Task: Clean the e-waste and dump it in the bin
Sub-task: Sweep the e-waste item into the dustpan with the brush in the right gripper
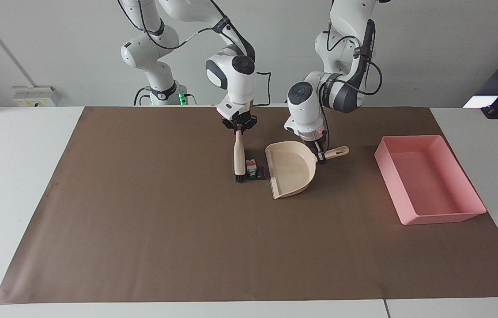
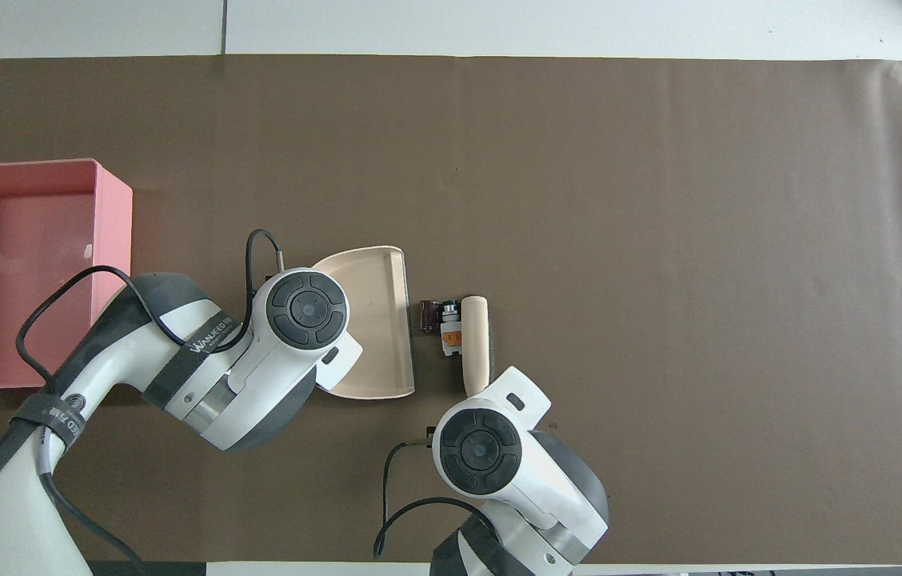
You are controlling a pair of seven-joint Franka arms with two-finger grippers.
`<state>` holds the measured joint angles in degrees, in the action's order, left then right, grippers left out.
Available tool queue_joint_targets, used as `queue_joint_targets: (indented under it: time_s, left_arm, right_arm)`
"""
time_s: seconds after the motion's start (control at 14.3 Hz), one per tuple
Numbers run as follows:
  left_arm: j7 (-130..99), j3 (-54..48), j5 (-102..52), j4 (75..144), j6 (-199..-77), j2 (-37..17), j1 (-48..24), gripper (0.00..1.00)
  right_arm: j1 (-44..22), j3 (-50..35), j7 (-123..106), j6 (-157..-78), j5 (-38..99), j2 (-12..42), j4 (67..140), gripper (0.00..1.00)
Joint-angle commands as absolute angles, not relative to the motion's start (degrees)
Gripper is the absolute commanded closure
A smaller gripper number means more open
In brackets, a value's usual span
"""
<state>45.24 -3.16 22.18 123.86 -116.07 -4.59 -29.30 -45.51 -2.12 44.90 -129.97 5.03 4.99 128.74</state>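
The e-waste lies mid-table: a white piece with orange and green marks (image 1: 252, 168) (image 2: 451, 336) and a dark cylinder (image 1: 261, 172) (image 2: 428, 314). My right gripper (image 1: 239, 126) is shut on the handle of a beige brush (image 1: 239, 154) (image 2: 475, 340). Its bristles rest on the mat right beside the white piece, toward the right arm's end. My left gripper (image 1: 319, 157) is shut on the handle of the beige dustpan (image 1: 291, 170) (image 2: 371, 320). The dustpan's open lip is close beside the dark cylinder. The pink bin (image 1: 389, 185) (image 2: 115, 232) stands toward the left arm's end.
A brown mat (image 1: 143, 229) covers most of the white table. In the overhead view both wrists hide their grippers.
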Motion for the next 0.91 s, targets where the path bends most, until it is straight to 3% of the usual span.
queue_joint_targets:
  time_s: [0.0,0.28,0.56,0.84]
  left_arm:
    - [45.62,-2.64,23.12,123.92,-114.61,-4.39,-30.15,1.0]
    - [45.62,-2.64,23.12,123.93,-113.65,-4.39,-30.23,1.0]
    - [45.88,-2.64,23.12,123.92,-113.38,-4.39,-30.15,1.0]
    - [47.36,-2.64,23.03,124.1,-113.64,-4.31,-29.45,1.0]
  right_arm:
    - [-47.11,-2.8,41.42,-132.36,10.79,11.5,121.4,1.0]
    - [-47.37,-3.25,30.86,-134.81,26.96,12.83,117.87,1.0]
    - [-46.76,-2.99,30.85,-129.83,26.98,11.78,116.46,1.0]
    - [-44.14,-2.55,31.72,-120.0,21.9,5.73,116.89,1.0]
